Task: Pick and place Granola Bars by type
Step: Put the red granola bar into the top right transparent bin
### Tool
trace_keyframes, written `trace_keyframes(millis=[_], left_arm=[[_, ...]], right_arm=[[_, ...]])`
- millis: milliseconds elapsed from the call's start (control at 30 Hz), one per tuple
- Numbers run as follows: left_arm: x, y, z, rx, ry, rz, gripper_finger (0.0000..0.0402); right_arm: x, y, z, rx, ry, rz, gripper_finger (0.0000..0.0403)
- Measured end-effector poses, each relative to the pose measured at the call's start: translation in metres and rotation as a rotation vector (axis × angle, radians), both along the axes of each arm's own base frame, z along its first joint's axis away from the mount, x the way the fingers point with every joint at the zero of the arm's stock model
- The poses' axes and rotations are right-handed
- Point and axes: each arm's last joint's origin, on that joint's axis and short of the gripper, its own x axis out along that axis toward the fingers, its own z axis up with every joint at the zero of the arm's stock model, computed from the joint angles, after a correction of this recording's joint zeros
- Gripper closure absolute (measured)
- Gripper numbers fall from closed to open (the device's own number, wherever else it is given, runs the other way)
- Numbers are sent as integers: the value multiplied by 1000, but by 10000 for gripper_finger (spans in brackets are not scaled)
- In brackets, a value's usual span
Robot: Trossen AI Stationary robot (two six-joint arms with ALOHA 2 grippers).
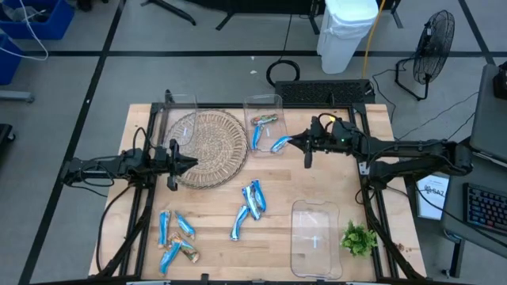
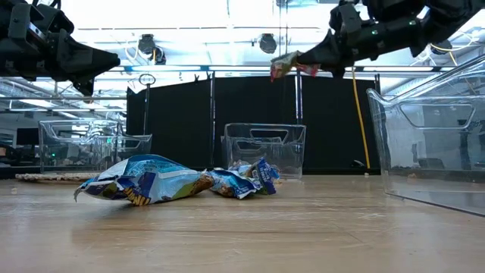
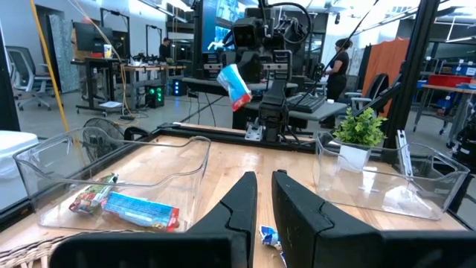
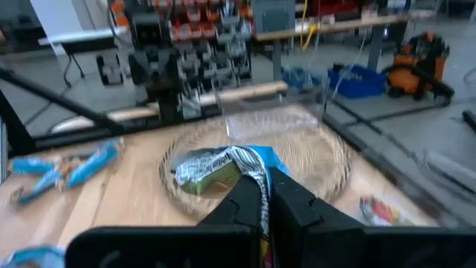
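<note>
High view: a blue-wrapped granola bar (image 1: pixel 281 144) is held clamped in the right gripper (image 1: pixel 299 142), above the table just beside the clear bin (image 1: pixel 264 103) that already holds two bars. The carry is best finished over that bin's open middle and lowered before release. The left gripper (image 1: pixel 188 162), nearly closed and empty, is parked over the wicker tray (image 1: pixel 207 127).

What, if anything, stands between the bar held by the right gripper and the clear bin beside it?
Nothing visible does. The right gripper is shut on a blue-wrapped granola bar in the air just past the edge of the clear bin, which already holds two bars. The left gripper waits over the wicker mat.
</note>
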Motion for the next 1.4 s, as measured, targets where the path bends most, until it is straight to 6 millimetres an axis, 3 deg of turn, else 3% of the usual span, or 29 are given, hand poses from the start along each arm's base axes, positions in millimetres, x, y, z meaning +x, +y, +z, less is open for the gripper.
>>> trace_keyframes(millis=[567, 700, 1067, 1400], left_arm=[[0, 0, 0, 0, 0, 0, 353], [0, 0, 0, 0, 1, 0, 353], [0, 0, 0, 0, 0, 0, 353], [0, 0, 0, 0, 0, 0, 353]], right_arm=[[29, -9, 0, -146, -227, -1, 397], [35, -15, 7, -158, -251, -16, 397], [39, -53, 30, -112, -93, -134, 397], [55, -59, 0, -11, -4, -83, 397]])
